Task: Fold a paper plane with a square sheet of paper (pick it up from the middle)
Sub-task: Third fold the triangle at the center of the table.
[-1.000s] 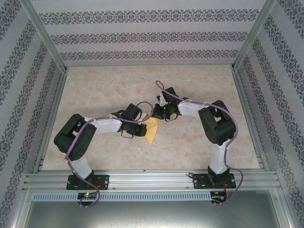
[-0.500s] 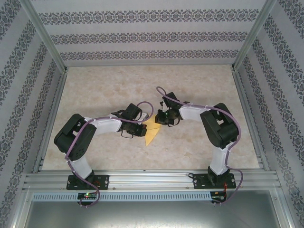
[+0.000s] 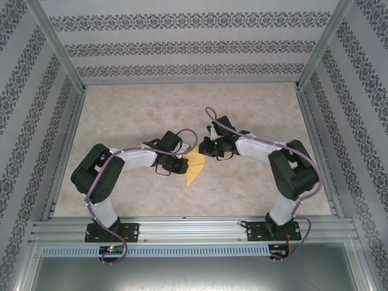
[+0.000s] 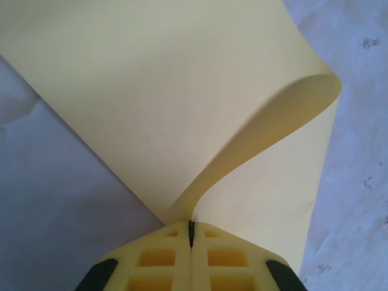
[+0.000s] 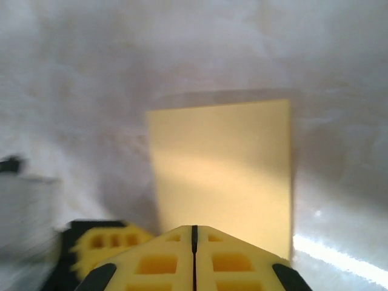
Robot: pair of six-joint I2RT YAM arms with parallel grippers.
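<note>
The square sheet of paper (image 3: 195, 168) is plain yellow and lies mid-table between the two arms. My left gripper (image 3: 185, 165) is shut on the sheet's left edge. In the left wrist view the sheet (image 4: 151, 91) rises from between the closed fingertips of that gripper (image 4: 191, 225) and curls over to the right in a soft fold. My right gripper (image 3: 204, 150) is shut and sits just above the sheet's far corner. In the right wrist view the sheet (image 5: 221, 163) lies flat beyond the closed right gripper (image 5: 194, 229). No paper plane is in view.
The table (image 3: 121, 115) is pale marble-patterned, boxed in by patterned walls and an aluminium frame (image 3: 182, 229) at the near edge. The left gripper's yellow fingers (image 5: 103, 245) show low left in the right wrist view, close beside the right gripper.
The right arm's elbow swung out to the right, and its gripper rose a little away from the sheet's far corner. The left gripper kept its hold and barely moved.
</note>
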